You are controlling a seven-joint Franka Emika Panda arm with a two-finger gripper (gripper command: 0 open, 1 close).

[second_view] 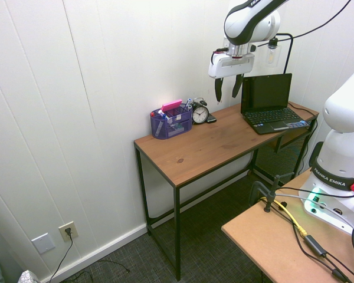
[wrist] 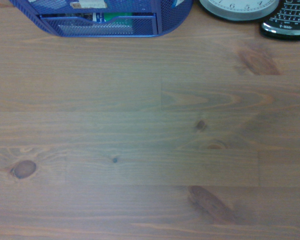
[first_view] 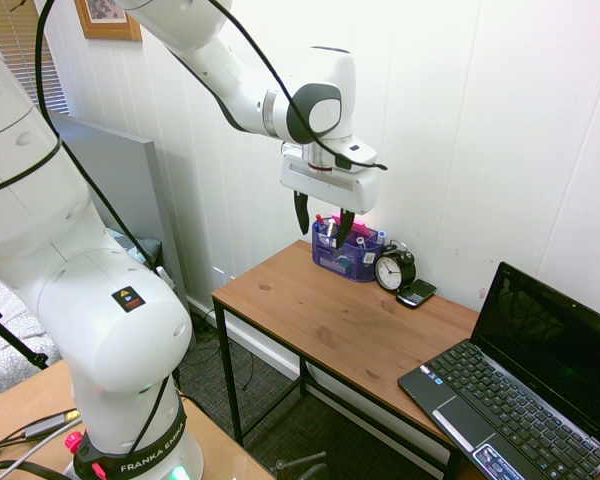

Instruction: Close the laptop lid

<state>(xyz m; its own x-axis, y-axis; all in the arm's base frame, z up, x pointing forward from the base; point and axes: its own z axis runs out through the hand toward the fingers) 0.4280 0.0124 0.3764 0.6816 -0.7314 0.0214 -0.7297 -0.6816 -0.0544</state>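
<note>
A small black laptop (first_view: 510, 410) sits at one end of the wooden table (first_view: 320, 310), its lid (first_view: 555, 335) raised upright with a dark screen. The other exterior view shows the same lid (second_view: 266, 92) standing open above the keyboard (second_view: 272, 118). My gripper (first_view: 323, 226) hangs high over the table's middle, well away from the laptop, fingers pointing down and open with nothing between them. It appears again in the second exterior view as my gripper (second_view: 228, 88), left of the lid. The laptop is out of the wrist view.
A blue mesh organizer (first_view: 348, 250) with pens stands against the wall. Beside it are a black alarm clock (first_view: 394, 270) and a small black phone (first_view: 416, 293). The wrist view shows bare wood (wrist: 150, 140), the organizer (wrist: 105, 20), the clock (wrist: 239, 7) and the phone (wrist: 286, 22).
</note>
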